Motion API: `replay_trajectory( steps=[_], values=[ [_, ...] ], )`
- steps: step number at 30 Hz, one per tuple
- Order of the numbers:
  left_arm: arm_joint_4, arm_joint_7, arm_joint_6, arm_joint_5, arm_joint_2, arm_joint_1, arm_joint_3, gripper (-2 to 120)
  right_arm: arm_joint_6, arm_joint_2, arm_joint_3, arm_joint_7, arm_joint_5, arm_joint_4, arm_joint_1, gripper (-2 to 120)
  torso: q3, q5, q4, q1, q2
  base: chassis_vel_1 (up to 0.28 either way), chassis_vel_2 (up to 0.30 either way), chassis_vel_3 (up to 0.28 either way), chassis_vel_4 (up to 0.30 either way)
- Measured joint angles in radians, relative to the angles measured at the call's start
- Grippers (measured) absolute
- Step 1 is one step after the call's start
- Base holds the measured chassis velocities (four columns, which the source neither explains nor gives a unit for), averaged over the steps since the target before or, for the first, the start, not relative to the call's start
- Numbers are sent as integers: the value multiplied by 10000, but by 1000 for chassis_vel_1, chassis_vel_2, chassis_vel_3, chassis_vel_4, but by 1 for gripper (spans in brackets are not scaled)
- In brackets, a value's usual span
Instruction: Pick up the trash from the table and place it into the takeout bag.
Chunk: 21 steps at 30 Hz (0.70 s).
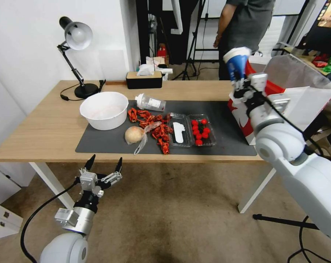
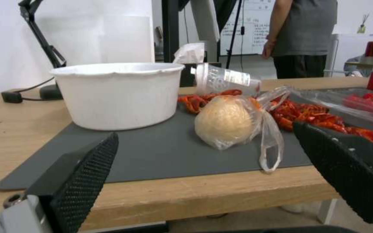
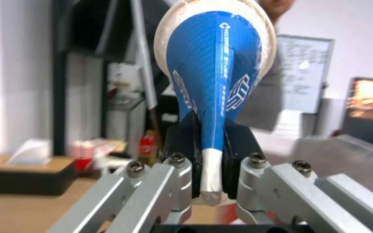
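Note:
My right gripper (image 1: 240,82) is shut on the squashed base of a blue-and-white paper cup (image 1: 236,63), holding it up by the far-left corner of the red-and-white takeout bag (image 1: 236,111). In the right wrist view the cup (image 3: 214,71) is pinched flat between the black pads (image 3: 240,142). On the table's (image 1: 44,128) dark mat lie a pale bowl (image 1: 104,109), a clear labelled bottle (image 1: 150,103) and a beige lump in a clear bag (image 1: 134,134). My left gripper (image 1: 104,164) hangs open just short of the table's front edge, its fingers (image 2: 87,171) facing the bagged lump (image 2: 225,123).
Red shell scraps (image 1: 156,128) and an open clear box of red fruit (image 1: 200,130) lie mid-mat. A desk lamp (image 1: 77,40) and a tissue box (image 1: 144,79) stand along the back. The bag's silvery lining (image 1: 293,73) gapes open at the right end.

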Motion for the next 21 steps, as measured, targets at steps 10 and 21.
replay_trajectory(
  steps=[10,21],
  values=[
    [47,6,5,-6,39,-40,55,100,-109,-520,880,387,247,-546,432,7,1,0,1,0,-2,0,0,0,0],
    [49,7,19,-74,155,-66,63,100,-506,-535,1086,1004,631,-1518,450,22,1,0,0,1,-2,0,0,0,0]
  ],
)
